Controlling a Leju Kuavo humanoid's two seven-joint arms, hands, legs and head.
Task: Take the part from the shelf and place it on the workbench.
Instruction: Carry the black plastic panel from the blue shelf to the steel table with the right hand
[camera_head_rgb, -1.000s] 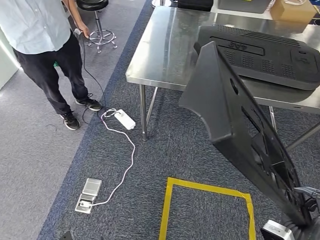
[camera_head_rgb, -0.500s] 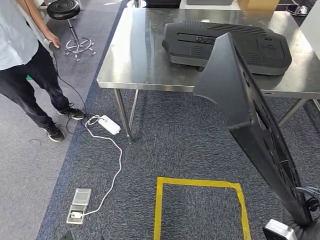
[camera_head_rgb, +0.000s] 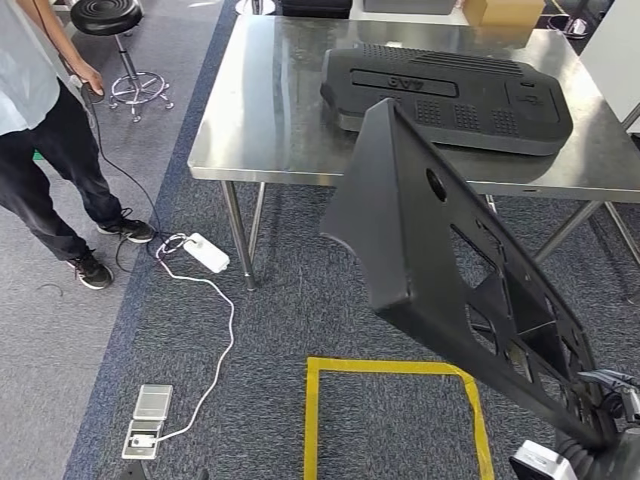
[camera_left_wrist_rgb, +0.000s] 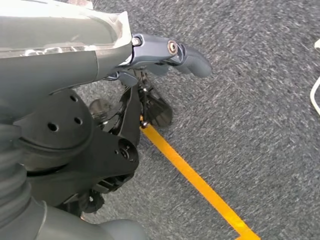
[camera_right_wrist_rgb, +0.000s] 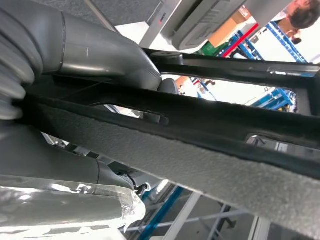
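Note:
A big black moulded panel part (camera_head_rgb: 423, 240) with several cut-outs stands tilted in front of me, its upper end near the front edge of the steel workbench (camera_head_rgb: 264, 120). My right hand (camera_head_rgb: 604, 425) grips the part's lower end at the bottom right. Up close, my right hand (camera_right_wrist_rgb: 94, 55) wraps a rib of the part (camera_right_wrist_rgb: 211, 160), with the thumb over it. A second black panel (camera_head_rgb: 445, 85) lies flat on the workbench. My left hand (camera_left_wrist_rgb: 151, 75) hangs over the carpet and holds nothing, its thumb away from the darker fingers.
A person (camera_head_rgb: 38, 120) stands at the left beside a stool (camera_head_rgb: 113, 20). A white power strip (camera_head_rgb: 205, 252), its cable and a floor box (camera_head_rgb: 147, 420) lie on the carpet. A yellow tape square (camera_head_rgb: 313, 400) marks the floor before the workbench. A cardboard box (camera_head_rgb: 502, 10) sits at the back.
The whole picture has shifted, so the camera has moved; the workbench now sits more squarely ahead. The part has turned in my right hand, showing more of its cut-out face.

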